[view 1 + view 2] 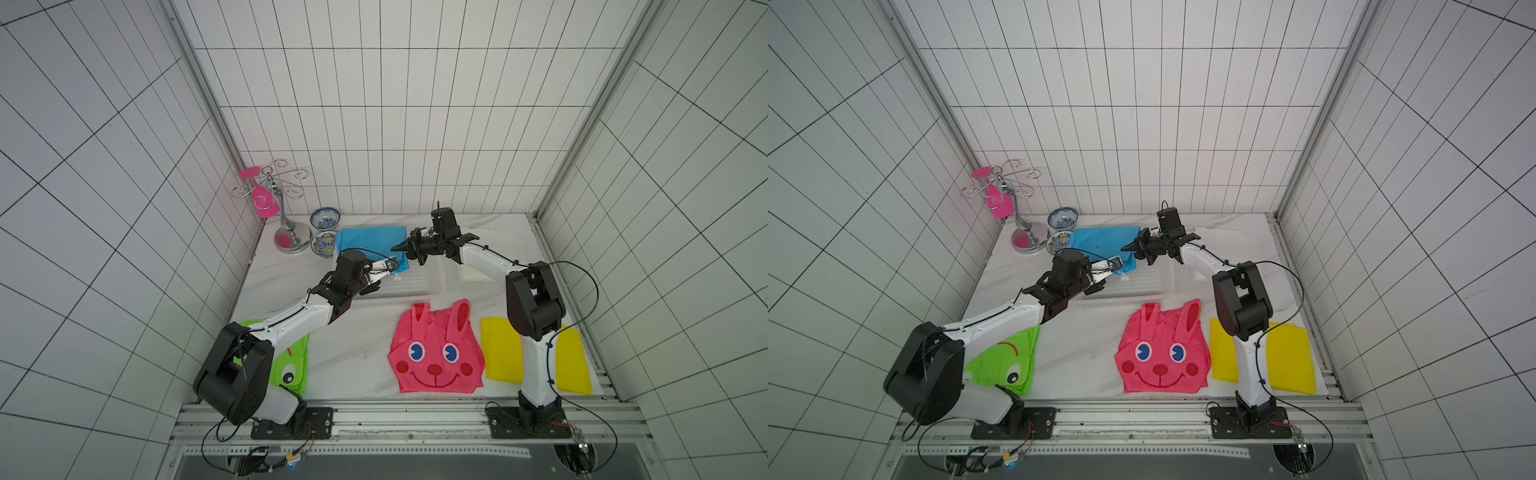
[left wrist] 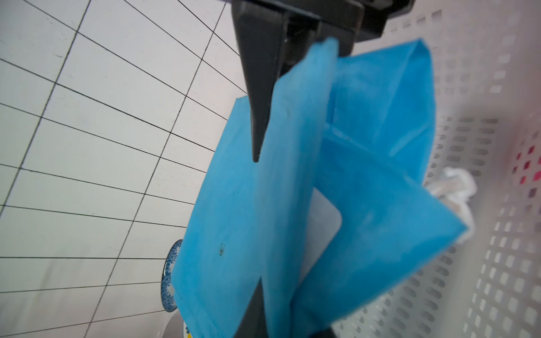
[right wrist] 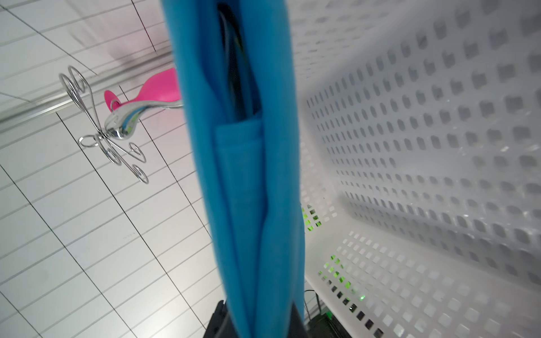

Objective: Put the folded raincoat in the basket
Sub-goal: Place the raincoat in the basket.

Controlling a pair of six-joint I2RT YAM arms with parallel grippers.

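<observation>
We look down in both top views from high above the front edge of the white marble-patterned tabletop, facing steeply down and towards the white tiled back wall. Set side by side, they share nearly the whole scene. Our left wrist view sits very close to the white perforated plastic basket, and the blue folded plastic raincoat fills its middle. Our right wrist view is just as near. It looks along that raincoat into the same basket, past the chrome wire cup stand.
</observation>
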